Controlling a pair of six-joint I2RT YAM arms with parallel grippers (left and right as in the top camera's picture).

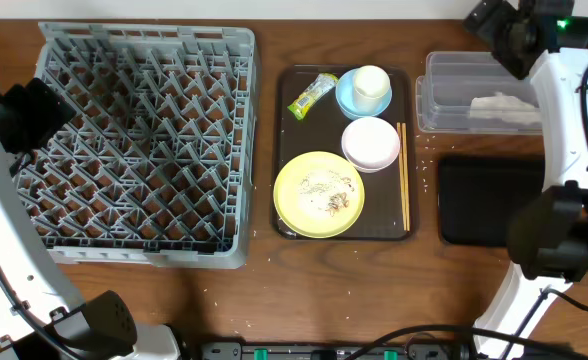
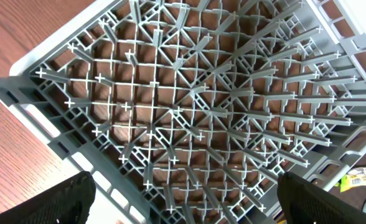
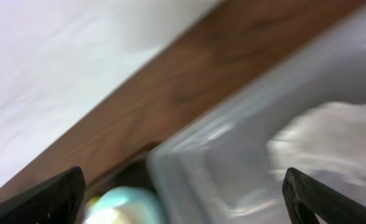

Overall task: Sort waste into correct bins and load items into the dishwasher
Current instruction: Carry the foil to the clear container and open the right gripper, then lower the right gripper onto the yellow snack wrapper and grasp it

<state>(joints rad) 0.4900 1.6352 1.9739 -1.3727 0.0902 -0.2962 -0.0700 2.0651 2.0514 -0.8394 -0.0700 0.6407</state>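
The grey dish rack stands at the left, with nothing in it. On the brown serving tray lie the yellow-green wrapper, a white cup inside the light blue bowl, a white bowl and the yellow plate with crumbs. The clear tub holds the white paper wad. The black tray lies in front of it. My left gripper is open above the rack's left side. My right gripper is open above the tub's far left end.
Wooden chopsticks lie along the right edge of the brown serving tray. A few crumbs are scattered on the wooden table between that tray and the bins. The right wrist view is blurred.
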